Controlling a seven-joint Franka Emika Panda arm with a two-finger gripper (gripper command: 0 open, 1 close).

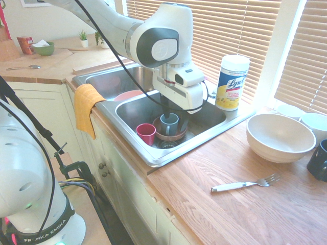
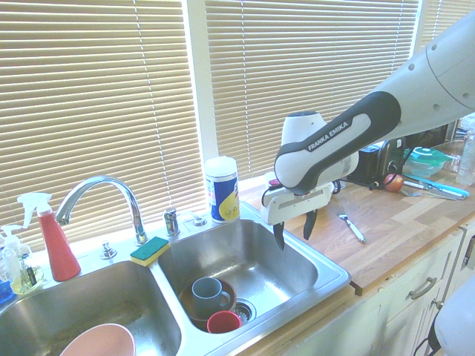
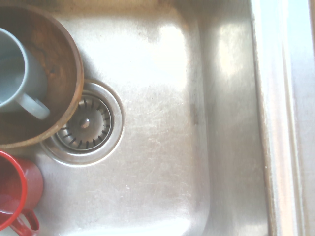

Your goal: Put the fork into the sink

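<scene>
While my gripper (image 2: 295,231) hangs over the sink (image 2: 326,276), its jaws stand wide apart, seemingly empty; the fork (image 1: 246,184) lies apart on the table (image 1: 245,214).

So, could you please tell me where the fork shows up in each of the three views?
First exterior view: the fork lies on the wooden counter, lower right.
Second exterior view: the fork lies on the counter, right of the gripper.
Wrist view: not in it.
Shared landmark: the grey mug.

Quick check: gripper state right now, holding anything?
Gripper: open and empty, hanging over the stainless-steel sink; the white-handled fork lies on the wooden counter.
</scene>
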